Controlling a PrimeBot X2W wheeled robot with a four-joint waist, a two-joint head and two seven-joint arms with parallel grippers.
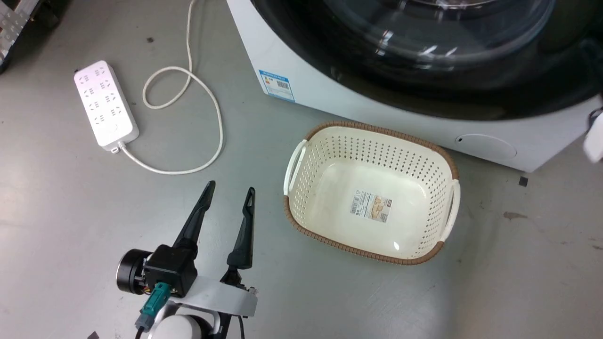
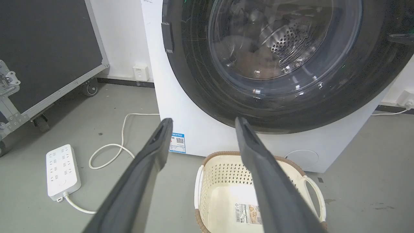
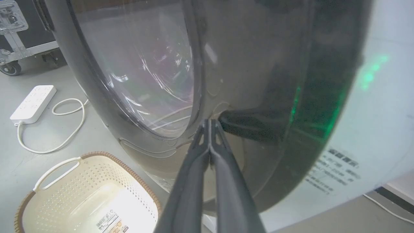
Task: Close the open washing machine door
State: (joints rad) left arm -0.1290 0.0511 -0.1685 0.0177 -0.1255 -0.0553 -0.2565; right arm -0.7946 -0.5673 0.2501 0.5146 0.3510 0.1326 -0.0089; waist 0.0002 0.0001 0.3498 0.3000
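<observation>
Cream perforated plastic basket (image 1: pixel 339 150) sits before white washing machine (image 1: pixel 264 52); left end effector (image 1: pixel 231 187) released, right end effector (image 3: pixel 209 122) clenched at glossy black-framed round door (image 3: pixel 136 145).

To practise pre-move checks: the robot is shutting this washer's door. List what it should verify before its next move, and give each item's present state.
1. Right gripper shut, tips against the black frame of the washing machine door: ok.
2. Door latched to the washing machine: not yet. It looks ajar in the left wrist view.
3. Left gripper open, holding nothing, away from the door: ok.
4. Basket on the floor, lower than the door: ok.
5. Power strip and its cable lie on the floor apart from the door: ok.
6. Nothing trapped at the door's edge: cannot tell.
</observation>
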